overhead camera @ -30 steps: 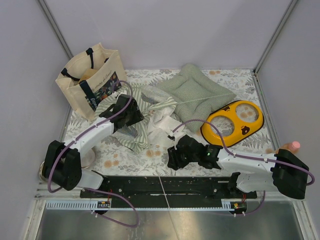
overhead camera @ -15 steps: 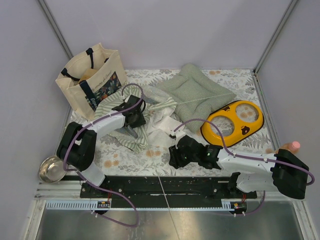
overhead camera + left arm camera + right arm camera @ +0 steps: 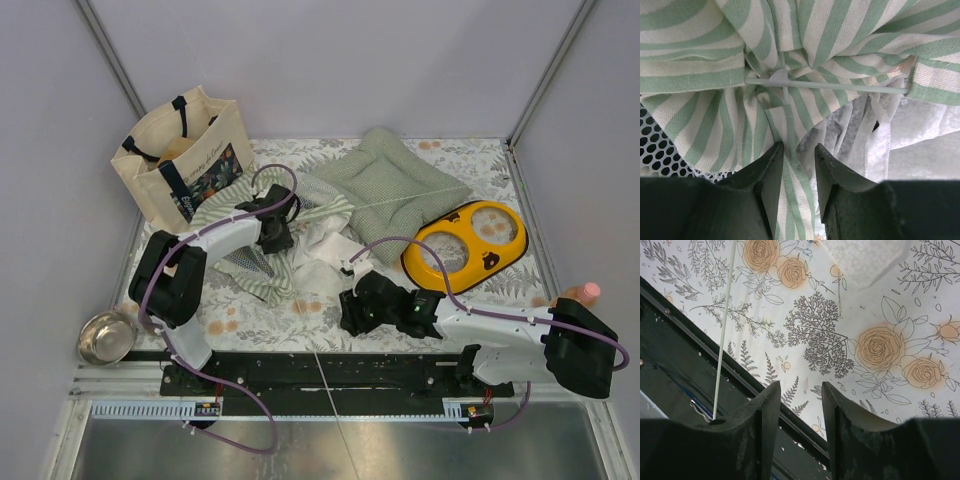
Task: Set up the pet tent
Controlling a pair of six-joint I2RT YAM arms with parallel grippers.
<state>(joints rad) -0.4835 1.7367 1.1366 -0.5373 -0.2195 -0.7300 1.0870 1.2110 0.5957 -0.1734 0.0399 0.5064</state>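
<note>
The pet tent (image 3: 262, 272) lies collapsed on the floral mat, with its green-and-white striped fabric bunched and its white lacy flaps (image 3: 322, 250) spread to the right. My left gripper (image 3: 277, 232) is down on the tent's upper part. In the left wrist view its jaws (image 3: 799, 150) stand open around a loose striped fold (image 3: 790, 130) without pinching it. A thin white pole (image 3: 840, 87) crosses the fabric above, and white mesh (image 3: 660, 145) shows at the left. My right gripper (image 3: 350, 310) is open and empty over the bare mat (image 3: 801, 387), near the front rail.
A beige tote bag (image 3: 185, 160) stands at the back left and a green quilted cushion (image 3: 385, 185) lies at the back. A yellow double bowl (image 3: 465, 245) is at the right and a steel bowl (image 3: 105, 338) at the front left. A loose thin pole (image 3: 725, 330) crosses the black rail (image 3: 400, 372).
My left elbow has swung right and away from me as the gripper came down over the tent, and this has uncovered the steel bowl. My right arm has hardly moved.
</note>
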